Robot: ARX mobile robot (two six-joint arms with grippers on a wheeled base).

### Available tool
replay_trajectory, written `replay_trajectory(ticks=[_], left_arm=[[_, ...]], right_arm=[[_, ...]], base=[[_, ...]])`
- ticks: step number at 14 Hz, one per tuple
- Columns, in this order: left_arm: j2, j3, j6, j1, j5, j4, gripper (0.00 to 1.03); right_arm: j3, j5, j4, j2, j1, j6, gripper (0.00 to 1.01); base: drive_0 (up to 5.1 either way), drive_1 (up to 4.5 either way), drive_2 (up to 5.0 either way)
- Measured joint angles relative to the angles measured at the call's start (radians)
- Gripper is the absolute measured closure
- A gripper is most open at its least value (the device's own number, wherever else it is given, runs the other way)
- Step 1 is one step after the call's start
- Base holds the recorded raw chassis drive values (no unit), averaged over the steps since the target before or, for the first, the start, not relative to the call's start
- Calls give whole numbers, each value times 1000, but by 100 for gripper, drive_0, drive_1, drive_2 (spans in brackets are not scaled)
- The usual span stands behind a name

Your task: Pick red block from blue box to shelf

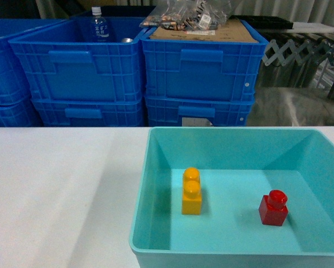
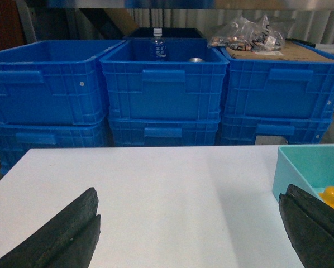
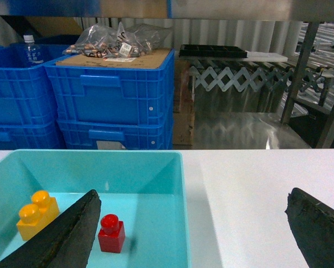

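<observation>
Red block (image 3: 111, 234) upright in blue box (image 3: 181, 184), beside yellow brick (image 3: 37, 214). Right gripper (image 3: 192, 234) wide open, empty; lower astride stud, clear of wall.

I count two toy bricks in front of me: one red block (image 1: 273, 207) and one yellow brick (image 1: 191, 191) (the yellow one has two studs, the red one a single stud). Both sit in one turquoise box (image 1: 223, 135). Behind the table I can make out six dark blue crates (image 2: 163, 84), stacked two high in three columns. One water bottle (image 1: 99, 25) stands in the middle top crate.
</observation>
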Motion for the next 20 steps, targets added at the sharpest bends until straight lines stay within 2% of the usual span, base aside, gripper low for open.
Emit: replay_trajectory(ticks=[20], left_arm=[[0, 0, 0, 0, 0, 0, 5]], right_arm=[[0, 0, 0, 0, 0, 0, 3]], base=[[0, 0, 0]])
